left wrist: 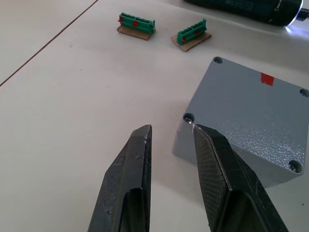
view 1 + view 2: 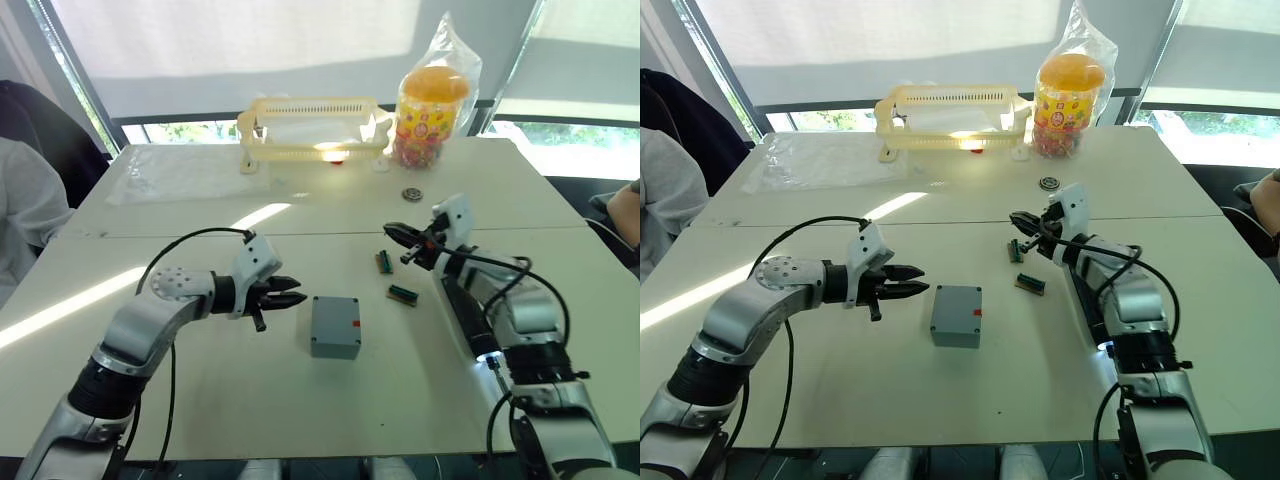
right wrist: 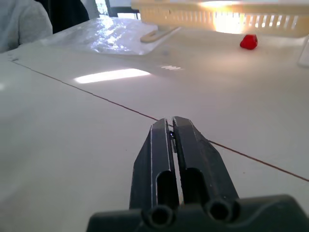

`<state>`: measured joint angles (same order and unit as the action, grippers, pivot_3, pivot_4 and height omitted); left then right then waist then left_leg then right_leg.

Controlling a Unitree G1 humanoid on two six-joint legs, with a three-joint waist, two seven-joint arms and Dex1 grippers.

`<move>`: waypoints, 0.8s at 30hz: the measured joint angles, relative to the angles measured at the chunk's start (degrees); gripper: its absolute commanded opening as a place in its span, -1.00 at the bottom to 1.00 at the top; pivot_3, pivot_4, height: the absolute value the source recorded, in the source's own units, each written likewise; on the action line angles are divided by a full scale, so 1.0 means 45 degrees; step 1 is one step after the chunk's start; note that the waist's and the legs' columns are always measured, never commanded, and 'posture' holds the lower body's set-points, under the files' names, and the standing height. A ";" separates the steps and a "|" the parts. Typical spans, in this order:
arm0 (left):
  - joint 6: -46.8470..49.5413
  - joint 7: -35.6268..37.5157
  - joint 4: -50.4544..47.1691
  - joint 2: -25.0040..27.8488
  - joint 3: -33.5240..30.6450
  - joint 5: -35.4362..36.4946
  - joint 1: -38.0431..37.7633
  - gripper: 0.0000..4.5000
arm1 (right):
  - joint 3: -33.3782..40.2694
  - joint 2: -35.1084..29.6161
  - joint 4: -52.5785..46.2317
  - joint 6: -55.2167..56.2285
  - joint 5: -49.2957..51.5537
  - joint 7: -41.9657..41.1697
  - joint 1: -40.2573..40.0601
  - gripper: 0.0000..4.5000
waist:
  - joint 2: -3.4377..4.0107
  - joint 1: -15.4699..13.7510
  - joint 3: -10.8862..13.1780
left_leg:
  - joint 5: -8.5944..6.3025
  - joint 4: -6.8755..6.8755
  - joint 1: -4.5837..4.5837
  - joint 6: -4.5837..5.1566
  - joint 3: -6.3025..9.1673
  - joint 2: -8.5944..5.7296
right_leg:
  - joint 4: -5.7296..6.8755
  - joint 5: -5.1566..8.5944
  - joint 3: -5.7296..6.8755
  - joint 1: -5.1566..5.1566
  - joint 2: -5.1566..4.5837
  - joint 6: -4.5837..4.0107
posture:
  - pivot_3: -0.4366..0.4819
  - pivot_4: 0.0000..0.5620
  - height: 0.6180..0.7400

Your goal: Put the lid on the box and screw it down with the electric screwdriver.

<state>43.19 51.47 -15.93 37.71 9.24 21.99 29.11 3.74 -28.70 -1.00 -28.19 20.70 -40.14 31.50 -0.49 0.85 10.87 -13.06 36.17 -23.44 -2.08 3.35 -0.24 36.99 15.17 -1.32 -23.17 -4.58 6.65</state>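
We see the lid (image 1: 251, 104) already on the box (image 2: 334, 340). Screwdriver (image 1: 251, 8) lies untouched; other screws unclear. L gripper (image 2: 288, 293) slightly spread, empty; R gripper (image 3: 173, 126) pressed together on a small screw.

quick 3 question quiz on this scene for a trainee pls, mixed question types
1. True or false: the right gripper is holding the electric screwdriver.
2. How many small green connectors lie near the box? A) one B) two C) four
3. Fill in: the left gripper, close to a corner of the box, has its fingers ____ (open/shut).

Key: 1 false, it is shut on a small screw and the screwdriver lies beside the right arm; 2 B; 3 open.
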 measured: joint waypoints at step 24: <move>-0.0008 0.1466 -0.0519 0.0815 0.0426 0.0478 0.0211 -0.41 | -0.0828 -0.0534 -0.6200 -0.3753 0.2541 0.0625 -0.3485 -0.98 | -0.0001 -0.0002 0.0001 | -0.0001 0.0004 0.0001 0.0001 -0.0001 0.0001 | 0.0001 0.0003 0.0000 0.0002 0.0001 -0.0004 | -0.05 -0.47 1.00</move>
<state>43.15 58.07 -18.27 41.37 11.16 24.15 30.06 0.02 -31.10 -28.90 -45.08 32.14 -37.33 15.82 -0.49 0.84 10.87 -13.07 36.19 -23.44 -2.07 3.35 -0.24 36.99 15.19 -1.33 -23.16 -4.58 6.64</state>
